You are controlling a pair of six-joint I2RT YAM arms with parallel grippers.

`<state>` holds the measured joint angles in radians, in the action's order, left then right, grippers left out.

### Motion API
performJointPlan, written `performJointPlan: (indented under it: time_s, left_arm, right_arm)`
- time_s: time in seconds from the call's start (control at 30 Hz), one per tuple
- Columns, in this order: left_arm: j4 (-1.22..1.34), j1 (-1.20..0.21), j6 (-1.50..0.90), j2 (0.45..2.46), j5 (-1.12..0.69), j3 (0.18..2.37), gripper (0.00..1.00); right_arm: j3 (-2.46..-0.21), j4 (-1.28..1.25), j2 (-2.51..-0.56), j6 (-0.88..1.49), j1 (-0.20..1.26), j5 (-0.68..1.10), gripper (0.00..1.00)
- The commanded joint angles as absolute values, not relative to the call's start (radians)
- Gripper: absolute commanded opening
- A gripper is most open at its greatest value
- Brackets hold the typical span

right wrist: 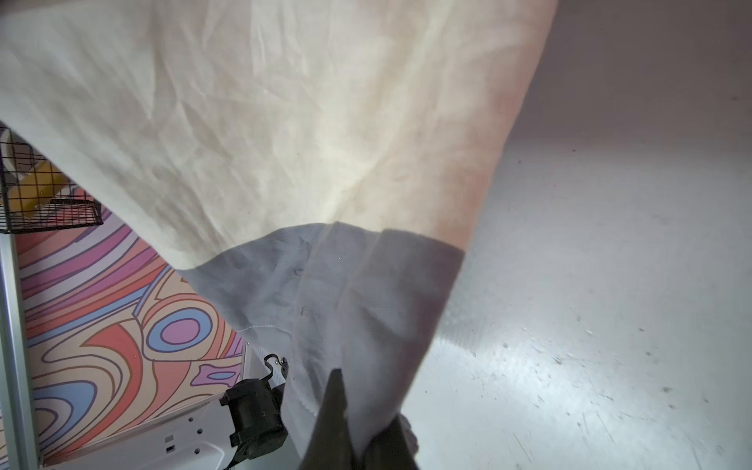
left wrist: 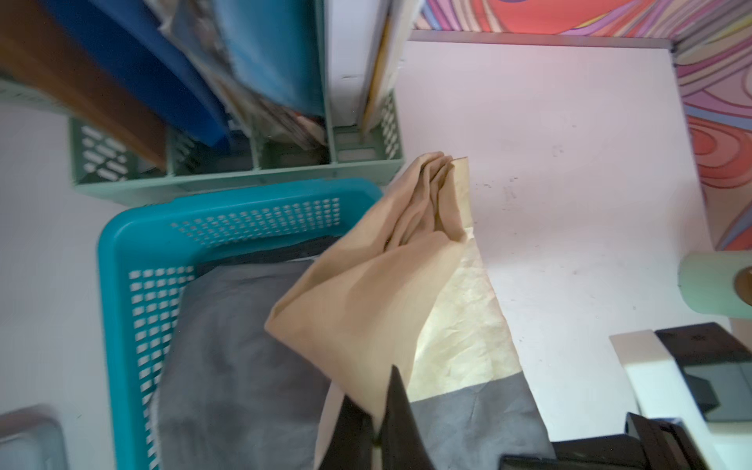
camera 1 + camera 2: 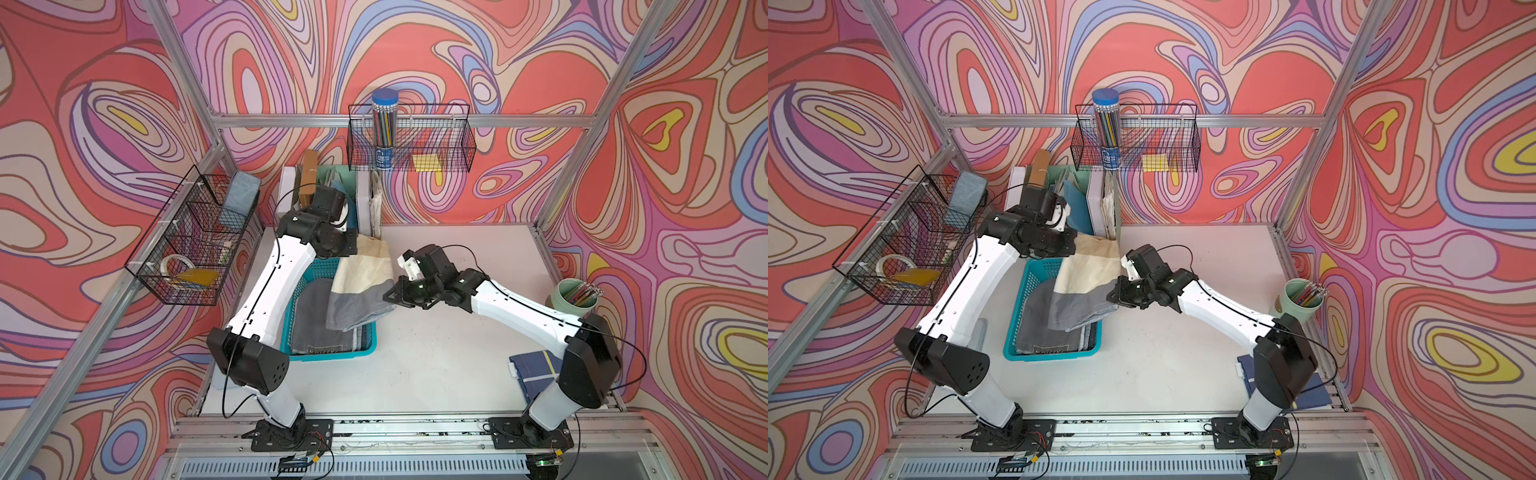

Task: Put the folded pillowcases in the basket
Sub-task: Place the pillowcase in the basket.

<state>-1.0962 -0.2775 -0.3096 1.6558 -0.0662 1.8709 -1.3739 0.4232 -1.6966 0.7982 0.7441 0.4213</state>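
Note:
The folded pillowcase (image 3: pixel 361 282) (image 3: pixel 1086 278), banded tan, cream and grey, hangs stretched between both grippers over the right side of the turquoise basket (image 3: pixel 332 355) (image 3: pixel 1054 355). Its grey end hangs above the basket's right rim. My left gripper (image 3: pixel 352 246) (image 2: pixel 376 407) is shut on the tan far end (image 2: pixel 366 293). My right gripper (image 3: pixel 390 293) (image 1: pixel 362 407) is shut on the grey near corner (image 1: pixel 346 293). The basket (image 2: pixel 122 244) holds folded grey cloths (image 3: pixel 316 320).
A green file organizer (image 3: pixel 328 195) (image 2: pixel 244 179) with folders stands just behind the basket. Black wire baskets hang on the left wall (image 3: pixel 187 249) and back wall (image 3: pixel 409 137). A green pencil cup (image 3: pixel 575 299) and a blue folded item (image 3: pixel 536 370) sit at the right.

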Motion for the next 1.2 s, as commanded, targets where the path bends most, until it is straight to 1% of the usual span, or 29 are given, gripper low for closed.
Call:
performJointPlan:
  time_s: [0.0,0.07,0.13,0.23,0.33,0.4,0.77,0.83,1.03,1.07,1.1,1.13,1.17]
  left_arm:
    - [-1.06,-0.219,-0.276,1.603,-0.005,1.774,0.0]
    - [-1.058,-0.214,-0.257,1.603,0.064,1.748,0.0]
    - [-1.045,-0.195,-0.25,1.612,0.086,1.724,0.0]
    - [-1.039,-0.155,-0.25,1.641,0.077,1.72,0.0]
    - [-1.039,-0.107,-0.262,1.673,0.014,1.734,0.0]
    - [-1.047,-0.101,-0.259,1.692,0.024,1.743,0.0]
    - [-0.958,-0.096,-0.281,1.733,0.041,1.647,0.0]
    - [-0.978,-0.092,-0.287,1.753,0.027,1.667,0.0]
    - [-0.993,-0.092,-0.301,1.785,0.095,1.658,0.0]
    - [-0.996,-0.092,-0.3,1.795,0.092,1.654,0.01]
    - [-1.002,-0.092,-0.299,1.804,0.095,1.655,0.1]
    - [-1.014,-0.092,-0.306,1.814,0.108,1.659,0.26]
    - [-1.017,-0.092,-0.308,1.818,0.12,1.659,0.34]
  right_arm:
    - [-1.469,0.372,-1.781,0.798,0.772,0.443,0.0]
    - [-1.516,0.378,-1.844,0.793,0.787,0.448,0.0]
    - [-1.564,0.377,-1.901,0.79,0.804,0.467,0.0]
    - [-1.62,0.386,-1.966,0.79,0.833,0.48,0.0]
    - [-1.665,0.405,-2.026,0.783,0.873,0.481,0.0]
    - [-1.664,0.405,-2.051,0.787,0.888,0.477,0.0]
    - [-1.626,0.453,-2.056,0.734,0.881,0.347,0.0]
    - [-1.632,0.473,-2.071,0.724,0.881,0.349,0.0]
    - [-1.612,0.463,-2.082,0.741,0.882,0.367,0.0]
    - [-1.605,0.463,-2.081,0.747,0.882,0.363,0.07]
    - [-1.6,0.467,-2.081,0.748,0.882,0.358,0.15]
    - [-1.598,0.472,-2.079,0.747,0.882,0.354,0.27]
    - [-1.6,0.481,-2.075,0.744,0.882,0.349,0.33]
